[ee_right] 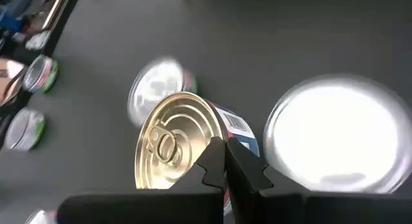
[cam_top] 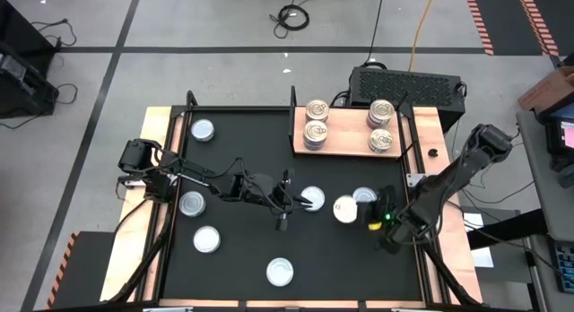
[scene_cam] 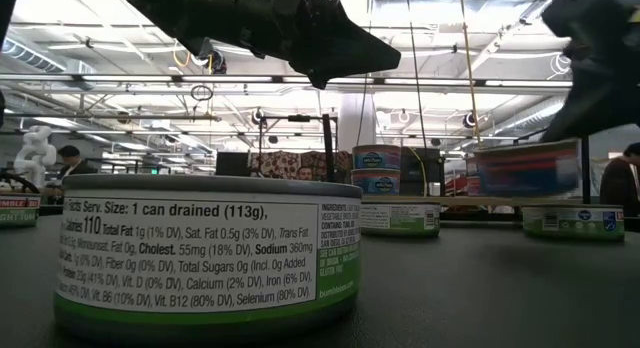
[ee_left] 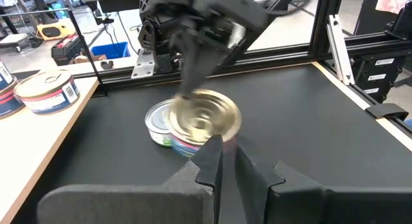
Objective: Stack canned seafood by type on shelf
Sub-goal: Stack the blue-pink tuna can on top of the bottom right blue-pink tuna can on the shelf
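The shelf (cam_top: 345, 124) lies at the table's far right and bears stacked tins (cam_top: 316, 133), (cam_top: 381, 140). My right gripper (ee_right: 225, 150), at the table's right (cam_top: 360, 213), is shut on a gold-lid tin (ee_right: 170, 150), which is tilted. In the low view the tin (scene_cam: 525, 168) sits higher than a tin on the table (scene_cam: 575, 220). Silver-lid tins lie on either side of it (ee_right: 335, 140), (ee_right: 158, 92). My left gripper (ee_left: 222, 153) hangs shut at mid-table (cam_top: 289, 203), pointing at the gold-lid tin (ee_left: 206, 118), and touches nothing. My right gripper pinches the gold-lid tin's rim (ee_right: 215, 137) between its two fingers, at the side of the tin nearest the wrist. One finger lies over the lid, the other over the labelled wall. The fingers slant down from the table's right. The tin hangs tilted.
Loose silver-lid tins lie on the black table at the left and near side (cam_top: 203, 130), (cam_top: 192, 203), (cam_top: 207, 239), (cam_top: 280, 273), the last looming large in the low view (scene_cam: 205, 253). A black box (cam_top: 408, 83) stands behind the shelf.
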### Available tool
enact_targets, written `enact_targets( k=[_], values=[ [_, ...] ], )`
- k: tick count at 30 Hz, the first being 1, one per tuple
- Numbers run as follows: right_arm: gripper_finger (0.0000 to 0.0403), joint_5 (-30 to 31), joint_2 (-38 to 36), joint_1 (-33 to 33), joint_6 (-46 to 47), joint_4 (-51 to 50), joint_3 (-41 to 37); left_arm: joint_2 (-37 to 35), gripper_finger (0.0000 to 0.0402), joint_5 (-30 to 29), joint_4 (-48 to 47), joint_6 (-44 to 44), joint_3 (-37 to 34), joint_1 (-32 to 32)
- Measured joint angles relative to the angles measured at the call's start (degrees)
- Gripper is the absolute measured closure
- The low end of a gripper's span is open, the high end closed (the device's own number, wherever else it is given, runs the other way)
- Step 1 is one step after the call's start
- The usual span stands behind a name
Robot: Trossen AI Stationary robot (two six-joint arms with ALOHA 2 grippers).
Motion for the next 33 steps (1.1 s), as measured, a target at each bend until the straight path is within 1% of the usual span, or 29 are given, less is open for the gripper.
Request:
enact_targets(
  k=[3, 8, 12, 16, 22, 30, 33],
  values=[
    [0.0403, 0.63, -4.37, -3.47, -1.98, -4.47, 0.00, 0.00, 0.0359, -0.01, 0.00, 0.01, 0.00, 0.00],
    [0.0402, 4.39, -11.29, -10.47, -6.34, -9.43, 0.00, 0.00, 0.0359, -0.01, 0.00, -0.01, 0.00, 0.00],
    [0.0402, 7.50, -15.85, -16.89, -9.25, -12.62, 0.02, -0.01, 0.0359, -0.01, 0.02, -0.04, 0.00, 0.00],
    [0.0402, 9.91, -19.31, -22.75, -9.91, -16.27, 0.02, 0.00, 0.0359, 0.01, 0.02, -0.04, 0.00, 0.00],
    [0.0402, 11.71, -22.42, -29.62, -10.83, -21.28, 0.02, 0.00, 0.0359, -0.01, 0.02, -0.04, 0.00, 0.00],
    [0.0402, 15.96, -23.30, -37.84, -13.92, -22.97, 0.02, 0.00, 0.0359, -0.01, 0.00, -0.04, 0.00, 0.00],
    [0.0402, 16.48, -23.30, -41.25, -16.36, -23.05, 0.02, 0.00, 0.0359, 0.00, -0.02, -0.04, 0.00, 0.00]
  ],
)
